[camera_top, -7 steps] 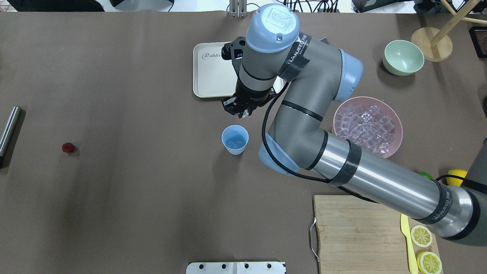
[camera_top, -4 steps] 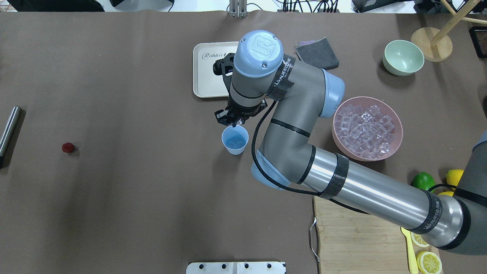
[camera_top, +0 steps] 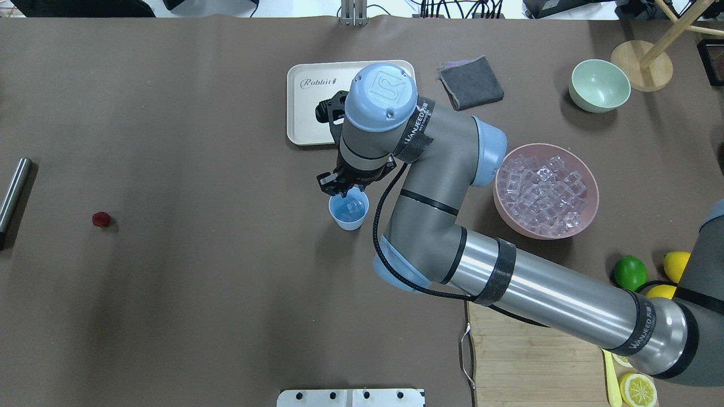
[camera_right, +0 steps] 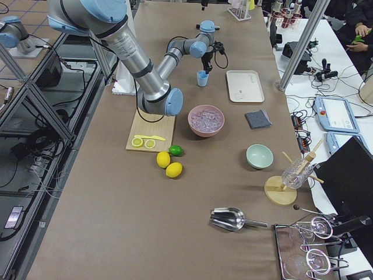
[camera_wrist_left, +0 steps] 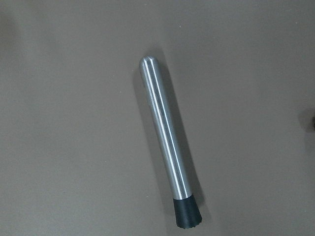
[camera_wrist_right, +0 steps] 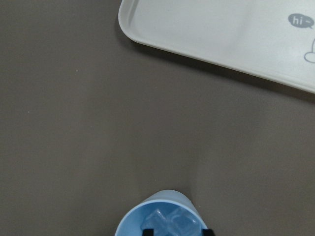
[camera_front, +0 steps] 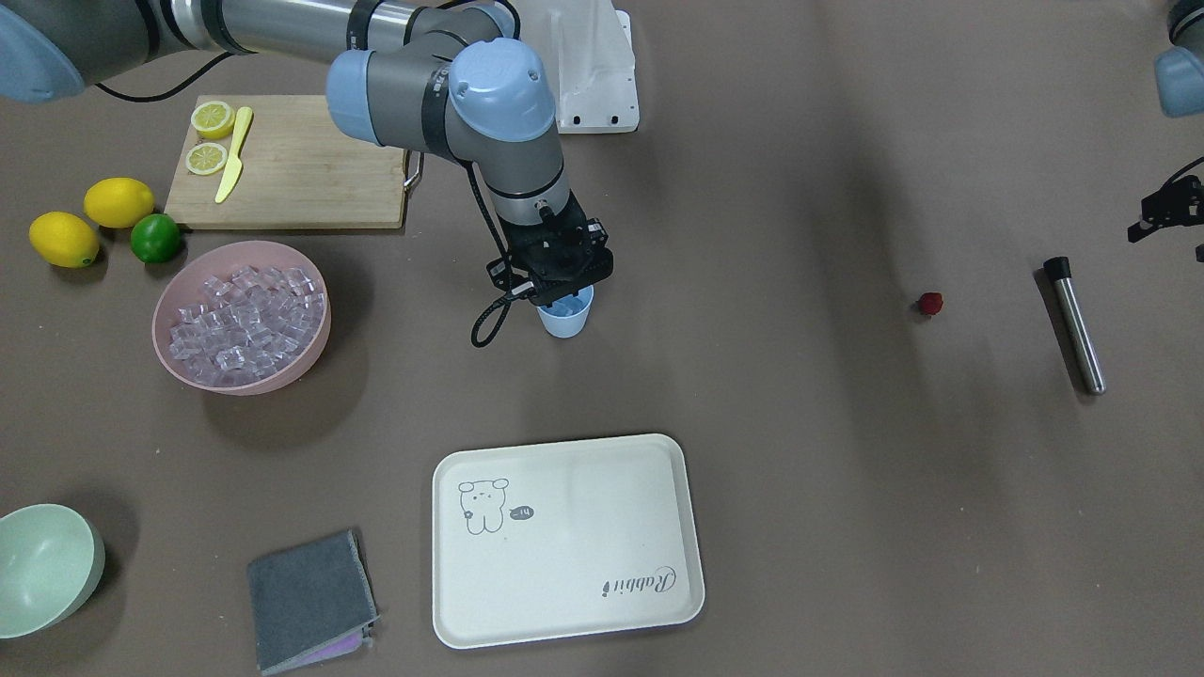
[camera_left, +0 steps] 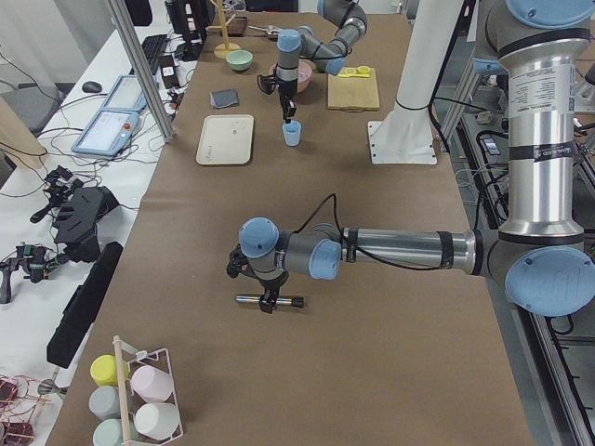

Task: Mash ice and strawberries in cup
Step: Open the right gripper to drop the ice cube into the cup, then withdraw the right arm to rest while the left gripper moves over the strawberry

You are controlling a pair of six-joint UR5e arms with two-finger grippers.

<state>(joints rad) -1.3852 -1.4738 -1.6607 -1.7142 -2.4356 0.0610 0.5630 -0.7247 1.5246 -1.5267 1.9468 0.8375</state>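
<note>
Brown table cover (camera_top: 169, 311). Right gripper (camera_top: 342, 191), jaws apart, empty, just above cup (camera_top: 346, 221) holding ice (camera_top: 355, 207). Sideways exit could clip rim and topple cup. Left gripper (camera_front: 1166, 212), far from cup: opening unreadable.

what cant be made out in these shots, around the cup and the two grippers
Ice count in the cup: right wrist view's bottom edge cuts the cup; overhead, the right gripper overhangs its rim.
Left gripper: cut by the front view's right edge.
Strawberry: too small for any detail.
</note>
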